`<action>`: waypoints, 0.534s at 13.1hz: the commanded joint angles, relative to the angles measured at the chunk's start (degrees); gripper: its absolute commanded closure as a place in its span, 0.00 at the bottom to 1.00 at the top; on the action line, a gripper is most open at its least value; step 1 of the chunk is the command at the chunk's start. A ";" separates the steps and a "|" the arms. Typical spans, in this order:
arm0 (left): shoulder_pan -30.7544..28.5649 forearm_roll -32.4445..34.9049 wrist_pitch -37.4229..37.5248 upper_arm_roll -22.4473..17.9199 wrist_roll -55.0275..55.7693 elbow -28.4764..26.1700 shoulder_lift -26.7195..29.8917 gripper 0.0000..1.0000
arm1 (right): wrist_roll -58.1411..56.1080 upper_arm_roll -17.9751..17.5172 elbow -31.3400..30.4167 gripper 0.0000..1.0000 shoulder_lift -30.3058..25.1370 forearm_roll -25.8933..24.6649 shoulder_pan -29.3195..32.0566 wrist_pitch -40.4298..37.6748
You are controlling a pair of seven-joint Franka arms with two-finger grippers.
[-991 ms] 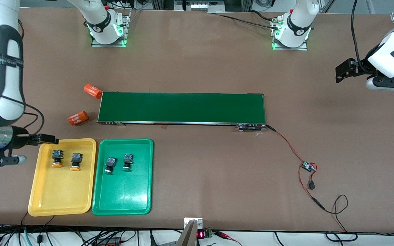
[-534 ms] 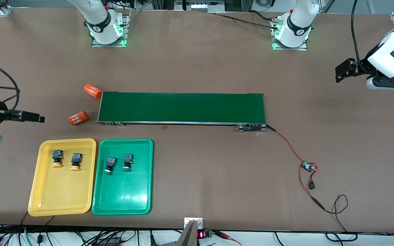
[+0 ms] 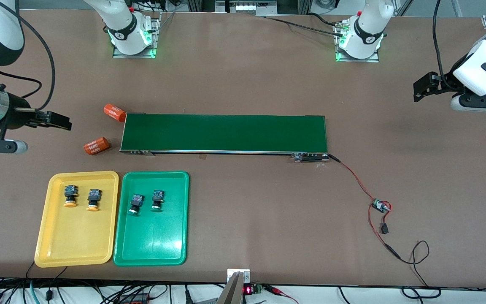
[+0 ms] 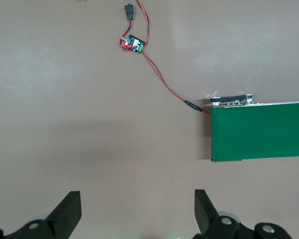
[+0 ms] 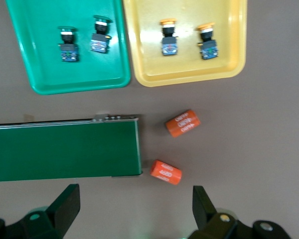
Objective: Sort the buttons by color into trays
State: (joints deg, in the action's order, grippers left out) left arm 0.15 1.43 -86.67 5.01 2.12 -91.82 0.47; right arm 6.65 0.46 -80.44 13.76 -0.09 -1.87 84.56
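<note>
The sorting looks finished, judging from how things lie. Toward the right arm's end of the table (image 3: 268, 76), the right pincer (image 3: 59, 121) hangs empty over bare table near the two orange cylinders (image 3: 96, 145), its fingers (image 5: 65, 206) spread wide apart in the right wrist view. Nearer the front camera lies the yellow tray (image 3: 76, 253), holding the two yellow-orange buttons (image 3: 70, 196) side by side in its farther part. Just beside it, toward the left arm's end, the green tray (image 3: 150, 253) holds the two green buttons (image 3: 135, 204) in the same way. The dark-green belt (image 3: 224, 133), farther from the camera than the trays, carries nothing, and no button shows loose on the table. At the left arm's end, the left pincer (image 3: 421, 89) waits empty over bare table, its fingers (image 4: 67, 211) likewise wide apart. Nothing seems left to sort.
</note>
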 commanded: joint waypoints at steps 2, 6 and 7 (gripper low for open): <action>0.12 1.64 1.07 0.35 0.07 0.85 0.15 0.00 | -2.25 0.92 -2.09 0.00 -2.25 -0.79 8.28 -0.71; 0.12 1.64 1.07 0.35 0.07 0.86 0.24 0.00 | -5.77 5.69 -2.87 0.00 -5.49 -0.44 5.65 -0.90; 0.12 1.64 1.07 0.44 0.16 0.85 0.24 0.00 | -5.86 5.34 -5.49 0.00 -7.77 -0.70 5.39 0.24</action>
State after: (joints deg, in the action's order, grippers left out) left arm 0.15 1.43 -86.67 5.09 2.12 -91.82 0.47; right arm 1.30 5.78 -81.25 11.27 -0.43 5.23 83.17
